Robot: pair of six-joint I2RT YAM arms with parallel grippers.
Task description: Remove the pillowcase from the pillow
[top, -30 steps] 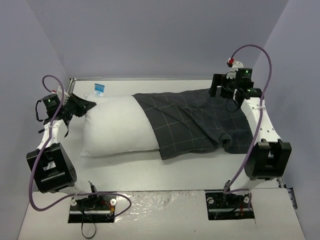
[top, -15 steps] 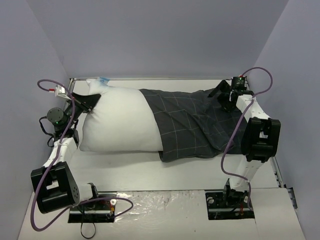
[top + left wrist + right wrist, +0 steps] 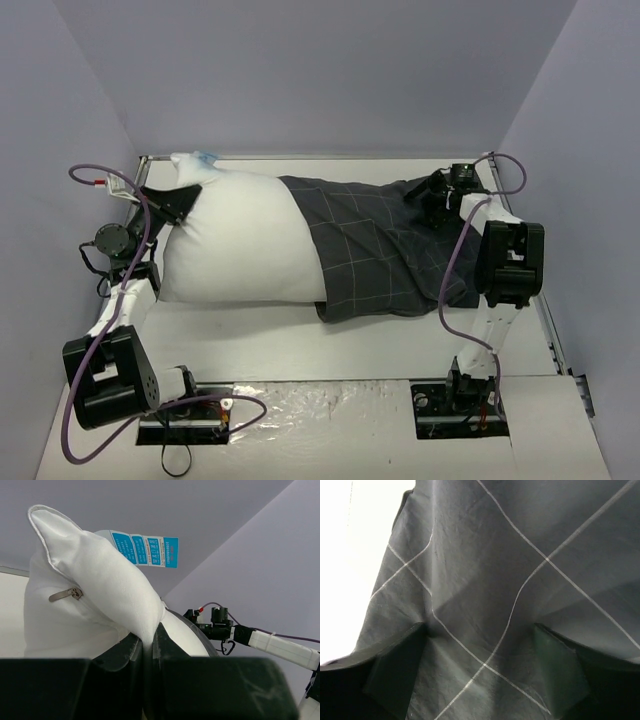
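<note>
Top external view: the pillow (image 3: 240, 240) lies lengthwise across the table (image 3: 300, 345), its left half bare and its right half inside the pillowcase (image 3: 385, 250). The pillowcase runs from the middle of the pillow to the right side of the table, where it is wrinkled and bunched, and its open edge slants across the pillow. The left gripper (image 3: 178, 200) is at the pillow's far left corner, next to the blue tag (image 3: 205, 158). The right gripper (image 3: 432, 195) is at the far right part of the pillowcase, with the right arm folded over the cloth. Left wrist view: the left gripper (image 3: 150, 639) is closed, its two fingers pinching a fold of white fabric at the pillow (image 3: 90, 595) corner. The corner stands upright above the fingers. A metal zipper pull (image 3: 66, 595) shows on the seam, and the blue tag (image 3: 145, 550) projects from the top edge. Right wrist view: the right gripper (image 3: 480, 627) is spread wide, gripping nothing. Both fingertips (image 3: 415, 645) rest against the pillowcase (image 3: 520, 545), which fills the frame and dimples slightly at the left tip. A bright white area shows at the left edge; whether it is pillow or table cannot be told.
</note>
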